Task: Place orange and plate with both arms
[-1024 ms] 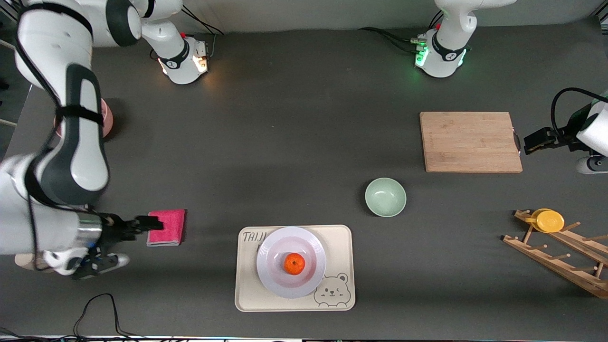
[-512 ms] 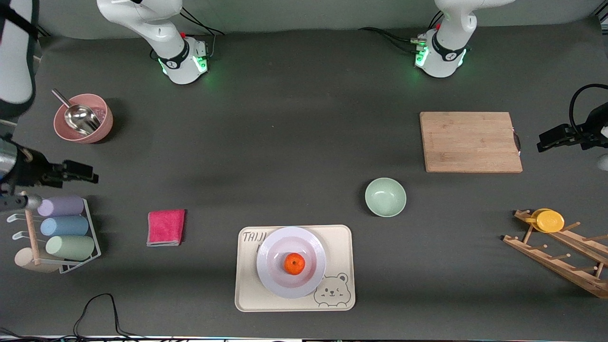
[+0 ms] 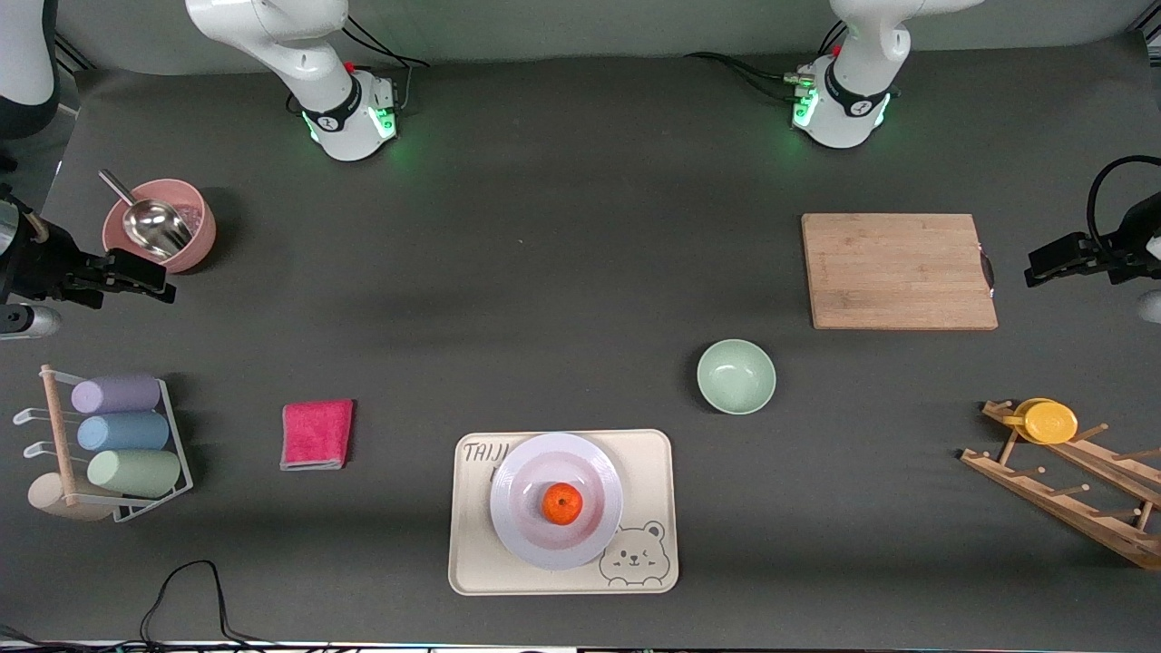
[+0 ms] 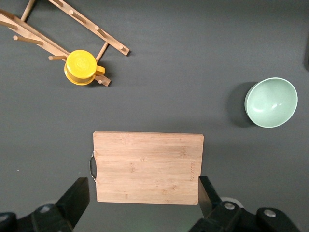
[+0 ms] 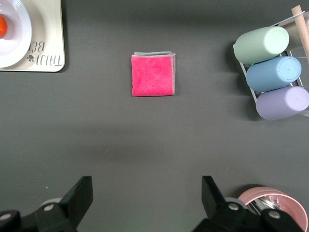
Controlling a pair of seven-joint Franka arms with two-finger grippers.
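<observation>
The orange (image 3: 562, 504) lies in the middle of the pale plate (image 3: 521, 535), which rests on the cream bear tray (image 3: 648, 472) near the front camera. A slice of both shows in the right wrist view: orange (image 5: 2, 26), plate (image 5: 17, 46). My right gripper (image 3: 150, 283) is open and empty, up in the air beside the pink bowl (image 3: 186, 240) at the right arm's end of the table. My left gripper (image 3: 1052, 263) is open and empty, held high at the left arm's end beside the wooden cutting board (image 3: 898, 270).
A mint-green bowl (image 3: 736, 376) stands between the tray and the board. A pink cloth (image 3: 317, 434) lies beside the tray. A rack with pastel cups (image 3: 118, 433) stands at the right arm's end. A wooden rack with a yellow cup (image 3: 1049, 422) stands at the left arm's end.
My right arm has lifted away from beside the pink cloth and drawn back to the table's edge near the pink bowl. My left gripper has moved slightly outward.
</observation>
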